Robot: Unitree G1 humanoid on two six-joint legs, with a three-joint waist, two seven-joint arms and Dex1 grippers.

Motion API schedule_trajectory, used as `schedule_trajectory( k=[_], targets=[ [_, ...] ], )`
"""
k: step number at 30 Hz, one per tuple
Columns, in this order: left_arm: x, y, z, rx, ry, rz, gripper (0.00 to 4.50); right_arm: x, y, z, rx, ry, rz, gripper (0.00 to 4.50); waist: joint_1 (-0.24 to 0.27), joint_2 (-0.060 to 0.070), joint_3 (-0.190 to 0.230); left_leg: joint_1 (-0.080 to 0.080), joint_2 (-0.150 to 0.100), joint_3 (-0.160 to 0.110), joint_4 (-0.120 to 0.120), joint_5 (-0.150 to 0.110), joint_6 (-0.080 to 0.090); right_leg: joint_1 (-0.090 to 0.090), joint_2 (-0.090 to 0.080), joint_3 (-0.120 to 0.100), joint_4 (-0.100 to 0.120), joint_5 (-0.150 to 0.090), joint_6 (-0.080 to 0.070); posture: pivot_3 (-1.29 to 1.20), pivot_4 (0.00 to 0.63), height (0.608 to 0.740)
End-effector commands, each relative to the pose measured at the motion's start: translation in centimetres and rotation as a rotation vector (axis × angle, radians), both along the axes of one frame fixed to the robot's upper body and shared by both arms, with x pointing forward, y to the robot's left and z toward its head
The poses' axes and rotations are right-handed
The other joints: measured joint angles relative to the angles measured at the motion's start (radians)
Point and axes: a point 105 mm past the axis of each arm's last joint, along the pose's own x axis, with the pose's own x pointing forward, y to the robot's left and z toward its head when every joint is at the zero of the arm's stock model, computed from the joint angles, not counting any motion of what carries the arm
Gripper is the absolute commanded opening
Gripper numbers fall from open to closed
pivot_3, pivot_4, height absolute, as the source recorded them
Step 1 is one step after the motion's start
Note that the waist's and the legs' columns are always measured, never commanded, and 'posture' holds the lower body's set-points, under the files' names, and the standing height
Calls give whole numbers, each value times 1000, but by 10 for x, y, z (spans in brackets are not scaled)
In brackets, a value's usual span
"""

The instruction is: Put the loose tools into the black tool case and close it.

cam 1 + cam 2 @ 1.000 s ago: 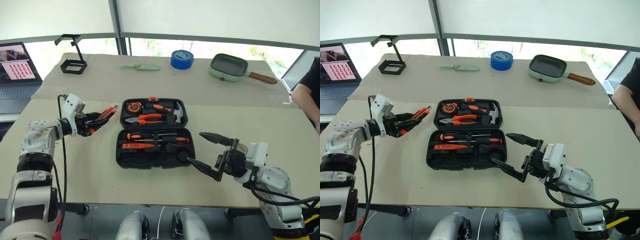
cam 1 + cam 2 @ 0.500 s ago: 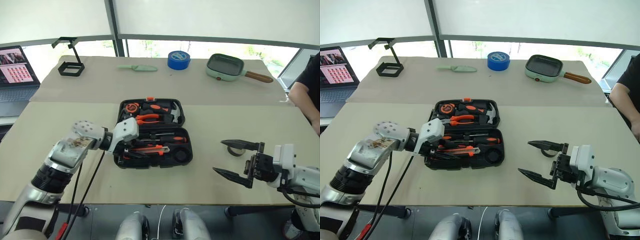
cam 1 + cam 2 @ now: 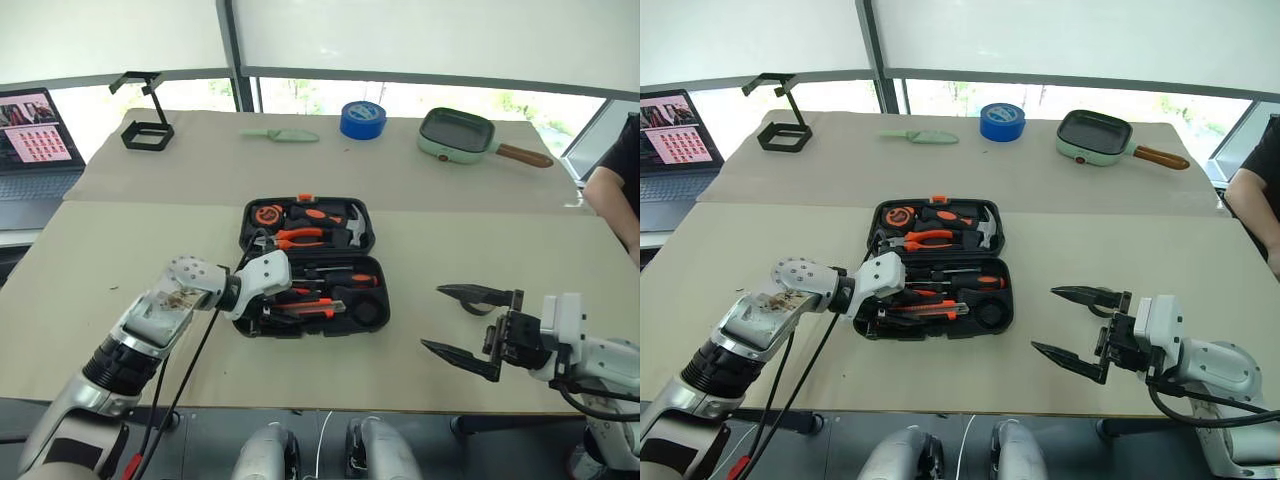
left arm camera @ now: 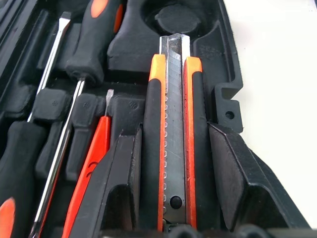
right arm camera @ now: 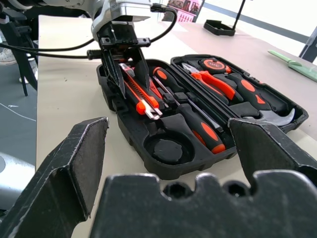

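Beige worktop [image 3: 120, 250]: black tool case [image 3: 312, 262] lying open; left claw [image 4: 171, 193] pinching utility knife [image 4: 173, 134] over its near half; right claw [image 3: 470, 325] spread, empty

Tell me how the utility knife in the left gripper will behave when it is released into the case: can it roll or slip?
The utility knife looks flat-sided and stiff, so it will probably not roll. Its black side strips look rubbery, so it is unlikely to slip from the left gripper. The metal blade strip looks thin; pressing it hard into the black tool case seems unwise.
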Motion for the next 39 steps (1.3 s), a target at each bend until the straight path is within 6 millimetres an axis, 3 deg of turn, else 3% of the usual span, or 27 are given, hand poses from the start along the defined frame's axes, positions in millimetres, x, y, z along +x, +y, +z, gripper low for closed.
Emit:
schedule_trajectory(
  k=[1,6,8,12,21,25,32,39],
  targets=[
    [-7,-2,-10,25,22,-40,1520,-1,6,6,2,-27,16,4500,0,0,0,0,0,0,0,0,0,0,0,0,0,0,0,0,150,740],
    [-19,-1,-20,43,119,-55,1520,1,8,6,7,-28,18,4500,-1,0,0,2,0,0,0,0,1,3,0,0,0,0,0,0,150,740],
    [-14,-7,-15,-21,110,-25,2530,2,8,6,10,-27,19,4500,-2,0,0,4,0,0,-1,0,1,4,0,0,-1,0,0,0,150,740],
    [-5,-13,-3,-137,87,-5,3755,5,11,5,17,-26,21,4500,1,0,0,8,0,0,-1,-2,2,9,-1,0,-2,-1,2,0,150,740],
    [8,-1,29,-329,-9,-10,3755,8,14,4,37,-20,19,4500,1,0,0,7,0,0,0,-2,3,9,-3,0,-2,-1,2,0,150,740],
    [5,12,26,-324,-52,-38,2652,7,15,2,46,-14,11,4500,-2,0,0,7,0,0,0,-2,3,9,-3,0,-2,-1,2,0,150,740],
    [-10,15,0,-250,-109,-123,162,7,17,-3,58,-4,-2,4500,0,1,0,7,0,0,0,-2,3,9,-3,-1,-2,-1,2,0,150,740],
    [-7,18,-33,-129,-70,-71,72,7,16,-4,60,2,-11,4500,7,2,-1,9,0,0,0,-3,5,11,-4,-1,-2,-1,2,0,150,740]
  ],
)
